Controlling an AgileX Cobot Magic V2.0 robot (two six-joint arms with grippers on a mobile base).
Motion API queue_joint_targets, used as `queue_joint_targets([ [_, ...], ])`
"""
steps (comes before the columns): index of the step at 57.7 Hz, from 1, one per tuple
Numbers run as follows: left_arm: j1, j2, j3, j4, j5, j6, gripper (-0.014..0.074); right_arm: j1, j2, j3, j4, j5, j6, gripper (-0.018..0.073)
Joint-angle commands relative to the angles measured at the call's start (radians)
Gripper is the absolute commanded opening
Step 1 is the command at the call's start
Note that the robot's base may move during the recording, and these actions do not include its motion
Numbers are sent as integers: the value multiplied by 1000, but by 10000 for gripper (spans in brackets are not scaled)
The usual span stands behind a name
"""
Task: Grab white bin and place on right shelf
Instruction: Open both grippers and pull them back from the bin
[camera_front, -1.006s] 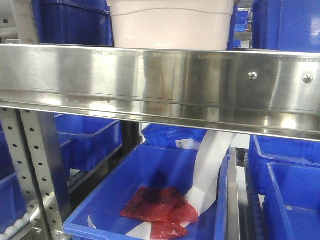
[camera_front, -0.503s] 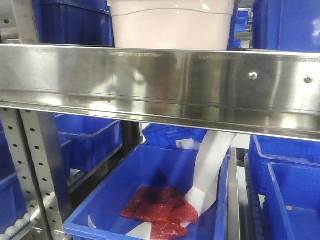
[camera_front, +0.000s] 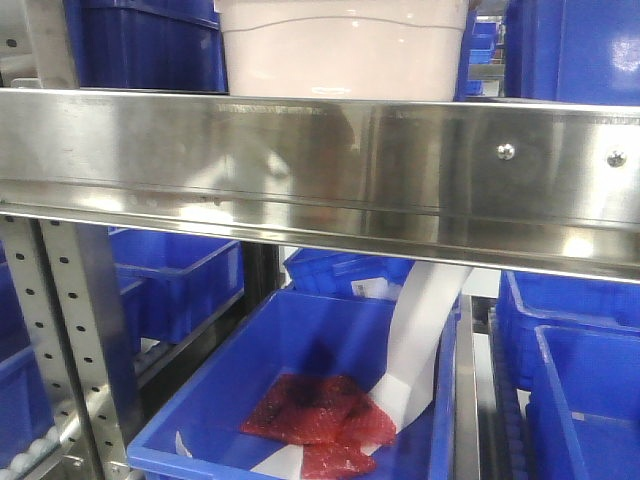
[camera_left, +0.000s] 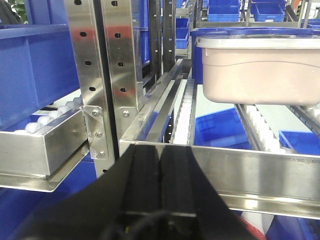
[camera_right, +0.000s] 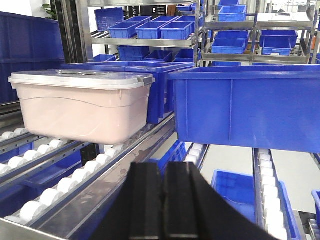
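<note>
The white bin (camera_front: 343, 50), a pale pinkish tub with a flat white lid, rests on the roller lanes of the right shelf (camera_front: 320, 160), behind its shiny steel front rail. It also shows in the left wrist view (camera_left: 257, 67) and in the right wrist view (camera_right: 80, 107). My left gripper (camera_left: 161, 150) is shut and empty, in front of the rail, below and left of the bin. My right gripper (camera_right: 163, 172) is shut and empty, in front of the rail, right of the bin.
A blue bin (camera_right: 245, 107) sits on the shelf right of the white bin, another (camera_front: 150, 45) to its left. Perforated steel uprights (camera_left: 107, 75) stand at the left. Below the rail, an open blue bin (camera_front: 300, 400) holds red bags and white paper.
</note>
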Motion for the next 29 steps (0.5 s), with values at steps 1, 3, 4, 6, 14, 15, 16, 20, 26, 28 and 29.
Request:
queue_joint_targets([
  [1,-5,6,-27,-19,-89,-5,-118,-1,9,-25,18,-81,-1,74],
  [3,-5,6,-27,-19,-89,-5,-119,-1,9,-25,18,-81,-1,74],
  [4,-5,6,-27,-19,-89,-5,-119,-1,9,-25,18,-81,-1,74],
  [6,-5,6,-27,-19,-86,-5,-119,-1,9,-25,18,-81,-1,74],
  [14,-5,-6,-3,75,-90,-74,-118,-1,9,-25,18,-81,-1,74],
  [15,-5,-12,4,109,-90,-109,-118,-1,9,-25,18,-81,-1,74],
  [16,-5,-16,9,131,-88,-134,-118,-1,9,-25,18,-81,-1,74],
  [20,-5,-51,51,235,-92,-284,-118,-1,9,-25,18,-81,-1,74],
  [26,-2,-122,133,264,-99,-331,-118,-1,9,-25,18,-81,-1,74],
  [28,-2,-146,164,255,-104,-331,-118,-1,9,-25,18,-81,-1,74],
  [29,-2,-160,183,249,-109,-331,-118,-1,9,-25,18,-81,-1,74],
])
